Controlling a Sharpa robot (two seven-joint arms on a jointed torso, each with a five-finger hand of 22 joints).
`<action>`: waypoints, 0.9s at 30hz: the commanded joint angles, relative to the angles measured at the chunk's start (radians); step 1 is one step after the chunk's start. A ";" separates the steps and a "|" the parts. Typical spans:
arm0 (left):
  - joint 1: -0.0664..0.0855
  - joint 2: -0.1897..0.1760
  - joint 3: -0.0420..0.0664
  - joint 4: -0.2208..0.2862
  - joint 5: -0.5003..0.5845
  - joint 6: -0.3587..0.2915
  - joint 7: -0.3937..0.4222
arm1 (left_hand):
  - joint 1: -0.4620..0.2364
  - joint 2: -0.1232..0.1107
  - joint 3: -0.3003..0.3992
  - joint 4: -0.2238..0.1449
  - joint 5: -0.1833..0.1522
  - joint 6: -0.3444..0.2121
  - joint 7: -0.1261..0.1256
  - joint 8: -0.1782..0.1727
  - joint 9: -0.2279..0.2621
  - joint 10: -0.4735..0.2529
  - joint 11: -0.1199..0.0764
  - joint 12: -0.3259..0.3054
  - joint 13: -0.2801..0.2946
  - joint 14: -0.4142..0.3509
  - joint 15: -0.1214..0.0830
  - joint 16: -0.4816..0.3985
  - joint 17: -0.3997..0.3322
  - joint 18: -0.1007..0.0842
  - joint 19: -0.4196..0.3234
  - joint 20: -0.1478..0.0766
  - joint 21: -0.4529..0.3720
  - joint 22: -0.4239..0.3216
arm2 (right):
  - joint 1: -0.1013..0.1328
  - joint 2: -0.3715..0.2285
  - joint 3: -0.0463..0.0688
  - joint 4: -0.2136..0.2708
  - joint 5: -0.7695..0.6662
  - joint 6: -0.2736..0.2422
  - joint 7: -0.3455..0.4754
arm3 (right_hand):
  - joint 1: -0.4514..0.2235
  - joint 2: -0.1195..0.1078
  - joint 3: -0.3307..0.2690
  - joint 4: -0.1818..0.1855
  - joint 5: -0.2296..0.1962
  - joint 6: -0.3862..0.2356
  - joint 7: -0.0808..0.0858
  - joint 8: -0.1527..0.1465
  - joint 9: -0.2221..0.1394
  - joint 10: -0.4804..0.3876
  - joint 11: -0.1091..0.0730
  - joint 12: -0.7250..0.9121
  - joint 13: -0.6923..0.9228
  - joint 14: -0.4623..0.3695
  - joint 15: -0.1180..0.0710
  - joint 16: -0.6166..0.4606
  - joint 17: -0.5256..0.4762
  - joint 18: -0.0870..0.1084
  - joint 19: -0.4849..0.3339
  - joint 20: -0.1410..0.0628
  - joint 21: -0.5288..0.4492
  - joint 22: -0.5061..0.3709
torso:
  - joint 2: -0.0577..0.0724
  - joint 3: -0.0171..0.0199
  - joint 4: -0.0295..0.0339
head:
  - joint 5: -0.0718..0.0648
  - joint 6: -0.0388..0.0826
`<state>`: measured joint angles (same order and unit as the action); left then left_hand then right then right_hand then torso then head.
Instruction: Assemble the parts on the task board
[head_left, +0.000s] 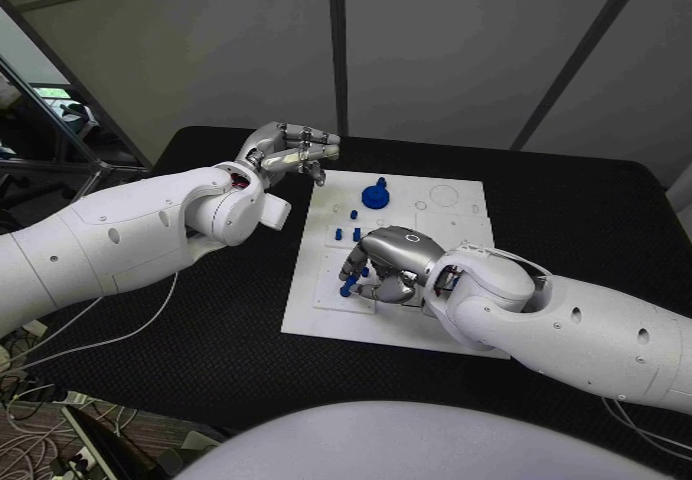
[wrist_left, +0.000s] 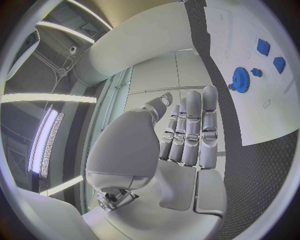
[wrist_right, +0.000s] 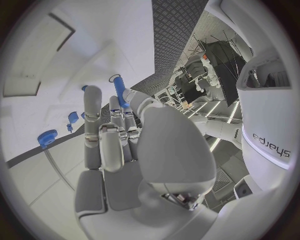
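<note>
The white task board (head_left: 433, 215) lies in the middle of the black table. A blue gear (head_left: 376, 193) (wrist_left: 240, 78) stands near its far edge, with small blue pegs (head_left: 348, 234) closer in. My right hand (head_left: 387, 265) hangs over the board's near left part and holds a long blue peg (wrist_right: 119, 93) between its fingers; blue shows below the hand (head_left: 351, 288). My left hand (head_left: 289, 150) is raised beyond the board's far left corner, fingers stretched out side by side (wrist_left: 187, 130), holding nothing.
Two small blue pieces (wrist_left: 270, 55) lie on the board closer in than the gear. The black table (head_left: 577, 210) runs wide to the right of the board. Cables (head_left: 87, 340) hang off the table's left side.
</note>
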<state>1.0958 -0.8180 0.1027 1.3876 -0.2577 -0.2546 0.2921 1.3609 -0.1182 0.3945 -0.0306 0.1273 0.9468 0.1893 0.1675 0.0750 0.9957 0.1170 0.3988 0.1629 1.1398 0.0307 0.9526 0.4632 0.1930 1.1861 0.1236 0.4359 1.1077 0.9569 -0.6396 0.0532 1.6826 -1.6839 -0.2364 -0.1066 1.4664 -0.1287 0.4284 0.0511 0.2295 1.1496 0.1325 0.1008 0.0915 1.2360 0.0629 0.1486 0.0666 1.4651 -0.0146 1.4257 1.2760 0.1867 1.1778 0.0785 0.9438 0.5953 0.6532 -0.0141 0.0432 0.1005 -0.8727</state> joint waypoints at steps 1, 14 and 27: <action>0.001 0.000 0.001 0.001 0.003 0.012 0.003 | 0.001 0.011 -0.006 0.000 0.004 -0.004 0.001 0.005 0.000 -0.005 -0.001 0.006 0.001 -0.007 0.003 0.001 -0.001 -0.011 0.002 0.004 -0.006 -0.001 | 0.001 0.004 0.000 -0.003 -0.017 0.022 0.003 | -0.003 0.007 0.007 0.001 0.004 0.005 0.002 0.003 0.001 0.009 -0.001 -0.003 0.001 0.053 -0.007 0.001 -0.001 -0.015 0.005 0.000 0.004 -0.001 | 0.000 -0.0005 -0.0001 | 0.000 0.000; 0.001 -0.001 0.001 0.001 0.003 0.014 0.002 | 0.001 0.011 -0.006 0.000 0.004 -0.004 0.001 0.005 0.000 -0.005 -0.001 0.006 0.001 -0.007 0.003 0.001 -0.001 -0.011 0.002 0.004 -0.006 -0.001 | 0.000 0.013 0.000 -0.019 -0.064 0.032 -0.035 | -0.007 0.007 0.008 0.002 0.003 0.005 0.003 0.002 0.001 0.010 -0.001 -0.005 0.001 0.053 -0.006 0.001 -0.002 -0.014 0.003 0.000 0.004 -0.002 | 0.000 -0.0003 0.0001 | -0.001 0.000; 0.001 -0.001 0.001 0.001 0.003 0.014 0.001 | 0.001 0.011 -0.006 0.000 0.004 -0.004 0.001 0.005 0.000 -0.005 -0.001 0.006 0.001 -0.007 0.003 0.001 -0.001 -0.011 0.002 0.004 -0.006 -0.001 | 0.000 0.024 -0.004 -0.028 -0.082 0.060 -0.047 | -0.008 0.007 0.008 0.002 0.003 0.006 0.002 0.002 0.001 0.010 -0.001 -0.006 0.001 0.053 -0.006 0.000 -0.003 -0.014 0.003 0.000 0.004 -0.003 | -0.001 0.0001 -0.0001 | 0.000 0.000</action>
<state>1.0958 -0.8196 0.1027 1.3879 -0.2577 -0.2518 0.2911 1.3609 -0.1182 0.3945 -0.0306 0.1273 0.9468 0.1893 0.1675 0.0750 0.9958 0.1170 0.3989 0.1627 1.1398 0.0308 0.9526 0.4634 0.1929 1.1861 0.1236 0.4359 1.1079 0.9571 -0.6152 0.0518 1.6584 -1.7478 -0.2006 -0.1395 1.4623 -0.1256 0.4312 0.0543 0.2258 1.1494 0.1357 0.0957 0.0917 1.2400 0.0589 0.1448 0.0672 1.4651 -0.0146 1.4257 1.2742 0.1866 1.1778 0.0785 0.9438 0.5940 0.6528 -0.0142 0.0430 0.1000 -0.8727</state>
